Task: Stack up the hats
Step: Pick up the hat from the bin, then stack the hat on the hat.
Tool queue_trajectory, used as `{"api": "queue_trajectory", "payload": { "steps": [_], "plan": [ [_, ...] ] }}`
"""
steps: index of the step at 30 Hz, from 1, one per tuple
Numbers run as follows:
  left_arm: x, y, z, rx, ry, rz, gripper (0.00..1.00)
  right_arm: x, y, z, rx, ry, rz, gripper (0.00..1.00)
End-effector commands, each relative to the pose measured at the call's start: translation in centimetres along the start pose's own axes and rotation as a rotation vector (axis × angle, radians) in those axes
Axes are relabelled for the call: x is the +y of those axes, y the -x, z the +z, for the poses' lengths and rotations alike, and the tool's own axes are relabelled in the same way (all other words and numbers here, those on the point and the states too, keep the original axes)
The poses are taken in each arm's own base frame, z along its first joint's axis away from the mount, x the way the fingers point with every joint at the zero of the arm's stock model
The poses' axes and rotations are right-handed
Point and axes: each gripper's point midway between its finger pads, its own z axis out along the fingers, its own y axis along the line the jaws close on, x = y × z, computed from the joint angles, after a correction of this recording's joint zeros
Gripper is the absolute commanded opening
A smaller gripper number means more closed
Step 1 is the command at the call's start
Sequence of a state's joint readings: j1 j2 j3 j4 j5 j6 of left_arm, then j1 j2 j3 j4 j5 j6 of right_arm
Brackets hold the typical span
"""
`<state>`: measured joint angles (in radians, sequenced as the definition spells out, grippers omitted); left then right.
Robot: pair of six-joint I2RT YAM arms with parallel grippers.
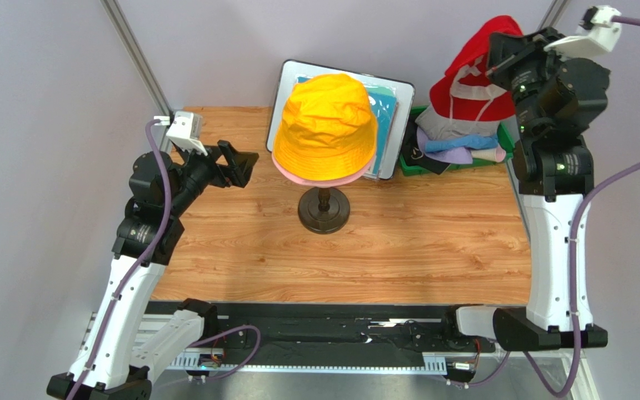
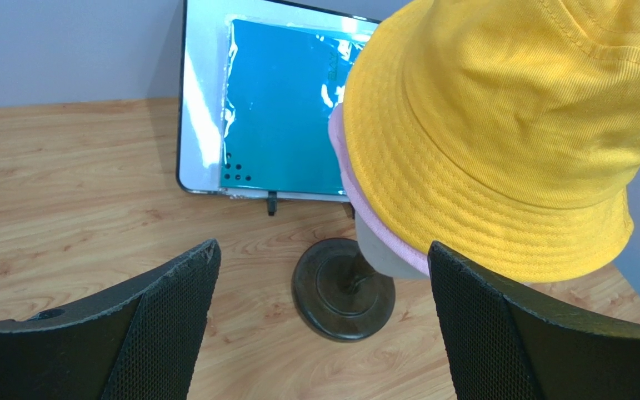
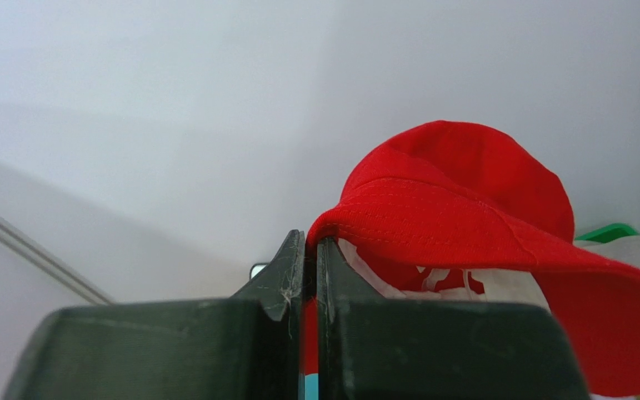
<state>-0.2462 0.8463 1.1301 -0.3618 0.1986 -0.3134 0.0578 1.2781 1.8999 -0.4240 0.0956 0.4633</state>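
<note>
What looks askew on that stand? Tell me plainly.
The orange-yellow hat sits slightly skewed over the pink hat, whose brim peeks out along the near edge and the left side. Nothing is damaged or spilled.

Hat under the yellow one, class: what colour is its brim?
Pink. The lower hat shows its brim beneath the yellow hat, best in the left wrist view.
</note>
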Motion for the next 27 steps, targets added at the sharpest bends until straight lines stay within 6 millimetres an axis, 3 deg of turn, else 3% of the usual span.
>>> {"api": "queue_trajectory", "payload": {
  "steps": [1,9,14,17,21,22,26,27],
  "plan": [
    [-0.3,1.3,-0.5,-0.052,-0.008,-0.002,0.98,3.7,-1.1,1.4,0.015,0.086,0.008,0.00],
    [-0.1,1.1,-0.3,-0.045,-0.001,0.007,0.97,8.6,-0.5,6.1,-0.094,0.135,0.043,0.00],
    [0.0,1.2,-0.4,-0.048,0.006,0.009,0.98,13.1,-2.4,9.1,-0.138,0.192,0.070,0.00],
    [0.1,1.2,-0.4,-0.048,0.009,0.010,0.97,15.8,-3.5,9.8,-0.162,0.225,0.108,0.00],
    [0.2,1.2,-0.4,-0.048,0.011,0.016,0.98,19.1,-4.7,8.9,-0.176,0.278,0.119,0.00],
    [0.2,1.3,-0.5,-0.049,0.011,0.016,0.98,20.5,-5.3,8.1,-0.165,0.301,0.119,0.00],
    [0.1,1.5,-0.7,-0.059,0.011,0.020,0.97,22.6,-7.4,5.5,-0.103,0.357,0.090,0.00],
    [0.0,1.5,-0.8,-0.060,0.010,0.020,0.98,22.4,-9.9,5.3,-0.049,0.357,0.064,0.00]
  ]
}}
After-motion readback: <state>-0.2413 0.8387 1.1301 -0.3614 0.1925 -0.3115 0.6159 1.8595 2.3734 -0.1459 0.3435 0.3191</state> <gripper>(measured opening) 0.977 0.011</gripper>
